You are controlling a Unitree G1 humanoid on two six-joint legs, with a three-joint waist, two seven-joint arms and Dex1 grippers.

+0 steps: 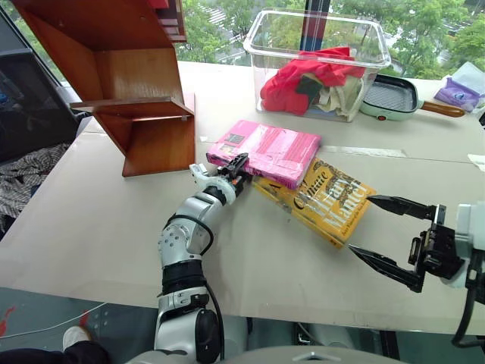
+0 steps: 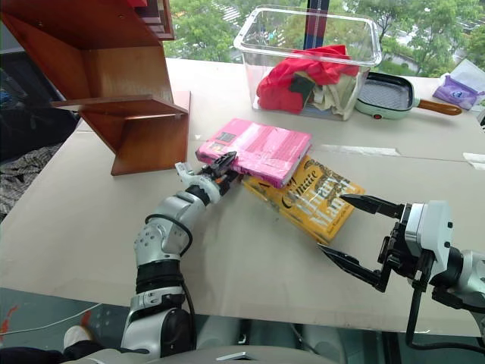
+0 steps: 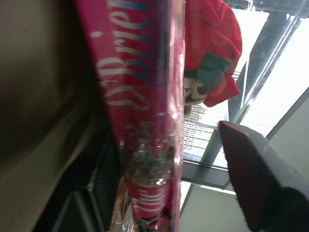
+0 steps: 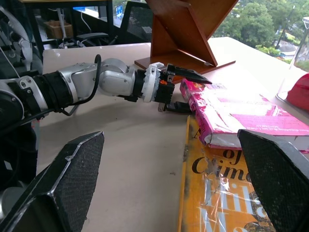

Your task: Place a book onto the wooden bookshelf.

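Your left arm reached forward, low over the pale table [image 1: 98,250], and its left gripper [image 1: 238,168] met the near left corner of the thick bright pink book with the glossy cover [image 1: 267,150]. In the right wrist view one black finger lay over the top of that corner and the other sat below it, so the fingers straddled the edge; whether they had clamped tight you could not tell from those frames. Your right gripper [image 1: 386,235] hung off to the right, above the table's near part, its two black fingers spread wide with nothing between them. The left wrist view gave you little: the pink spine [image 3: 140,111] ran across it close up and blurred, and the lettering could be read only in part. The pink book lay flat on the table, its right part resting on a yellow book with cream lettering [image 1: 322,201], and a small dark and yellow patch showed near its left corner. The reddish-brown wooden bookshelf with slanted panels [image 1: 129,83] stood to the left, apart from the book, its top cut off. Behind, a clear plastic bin [image 1: 318,61] held red cloth.
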